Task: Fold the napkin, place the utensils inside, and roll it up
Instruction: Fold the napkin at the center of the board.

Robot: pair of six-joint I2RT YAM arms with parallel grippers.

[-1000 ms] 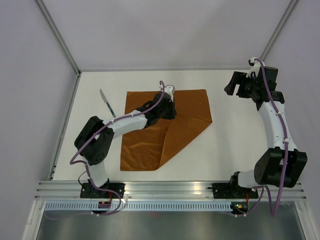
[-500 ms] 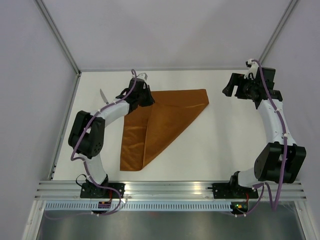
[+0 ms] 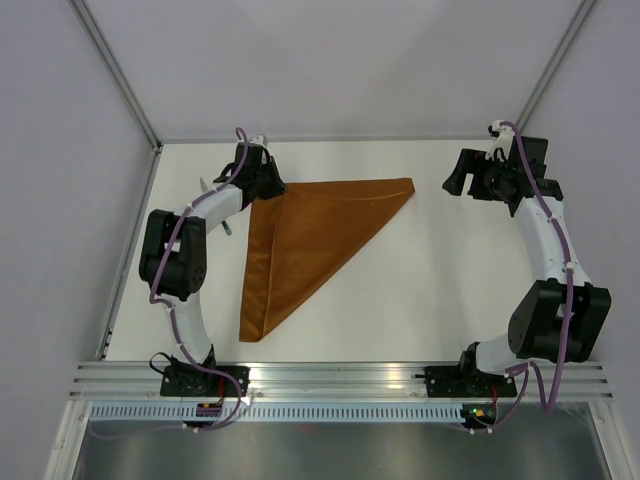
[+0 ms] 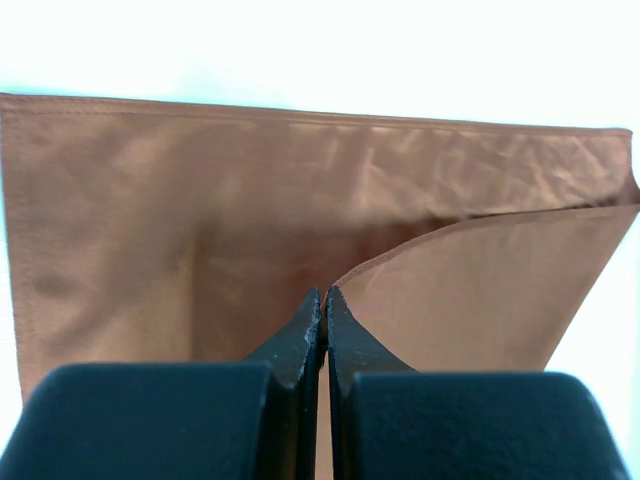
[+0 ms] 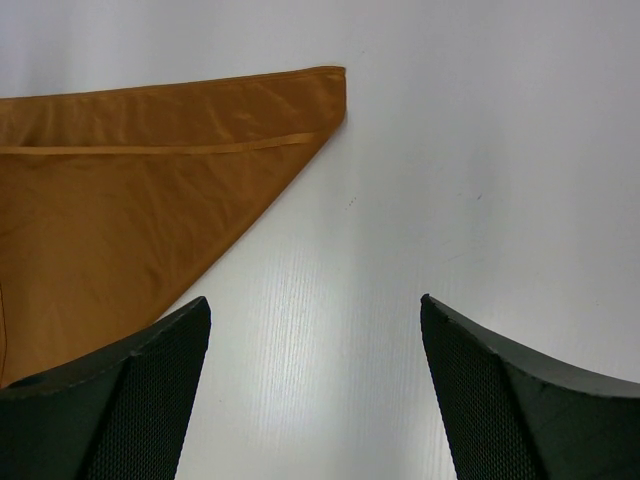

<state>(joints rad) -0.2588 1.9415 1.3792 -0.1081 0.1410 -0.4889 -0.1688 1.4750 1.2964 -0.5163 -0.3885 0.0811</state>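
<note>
Where my left gripper (image 3: 267,185) sits, at the upper left of the overhead view, it is holding the folded-over corner of the napkin above the table, short of the top left corner. From the wrist camera its two fingers are tight together, and a loose upper layer of the orange cloth curves up into them. The pinched bit itself is hidden between the tips, so I read this as a clamp on the cloth's corner.

The napkin lies on the white table (image 3: 450,290) as a triangle: a straight edge along the top, a point at the upper right, and another at the lower left. The wrist view cuts off its lower part.

My right gripper (image 5: 315,300) hangs over bare table at the upper right, fingers wide apart with nothing between them, well clear of the cloth's right point.

Only a sliver of the knife (image 3: 204,186) shows, at the far left beside my left arm (image 3: 215,205), which covers most of it. I cannot make out the handle clearly.
</note>
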